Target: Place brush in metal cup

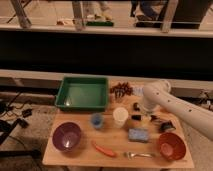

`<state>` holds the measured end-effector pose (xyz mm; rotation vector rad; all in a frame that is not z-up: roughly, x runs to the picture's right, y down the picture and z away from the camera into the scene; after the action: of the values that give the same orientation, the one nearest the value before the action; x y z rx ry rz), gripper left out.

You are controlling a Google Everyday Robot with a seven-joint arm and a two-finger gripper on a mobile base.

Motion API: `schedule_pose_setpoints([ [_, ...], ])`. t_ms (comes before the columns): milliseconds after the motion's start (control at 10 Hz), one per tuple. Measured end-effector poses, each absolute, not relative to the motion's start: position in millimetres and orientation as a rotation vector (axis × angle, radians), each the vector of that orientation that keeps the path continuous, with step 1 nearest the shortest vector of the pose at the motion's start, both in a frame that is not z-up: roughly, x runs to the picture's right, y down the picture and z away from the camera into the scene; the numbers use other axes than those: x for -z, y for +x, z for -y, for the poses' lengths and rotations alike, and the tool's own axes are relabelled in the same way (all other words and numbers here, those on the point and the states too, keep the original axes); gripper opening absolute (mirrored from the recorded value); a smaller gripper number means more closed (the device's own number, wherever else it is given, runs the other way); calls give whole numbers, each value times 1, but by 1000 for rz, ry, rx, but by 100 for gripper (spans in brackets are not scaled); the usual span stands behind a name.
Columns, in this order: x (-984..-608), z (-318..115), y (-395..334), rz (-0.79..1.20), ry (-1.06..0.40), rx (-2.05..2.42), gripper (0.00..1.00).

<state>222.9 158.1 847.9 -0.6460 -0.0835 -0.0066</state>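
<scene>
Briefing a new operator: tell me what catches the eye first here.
The white arm on the right stands out first, its claw low over the table, just right of the white cup. Then the green tray at the back left and the purple bowl at the front left.

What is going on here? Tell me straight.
A robot arm reaches in from the right; its tool is down at the table, just right of the white cup, behind the blue sponge. Around it lie small dark things; which is the brush cannot be told, but the tool holds nothing.
</scene>
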Motion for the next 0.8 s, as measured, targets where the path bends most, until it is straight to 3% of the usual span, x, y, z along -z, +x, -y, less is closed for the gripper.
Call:
schedule_pose_setpoints([
  [800,-861,-160,217,74,-680,9,80],
])
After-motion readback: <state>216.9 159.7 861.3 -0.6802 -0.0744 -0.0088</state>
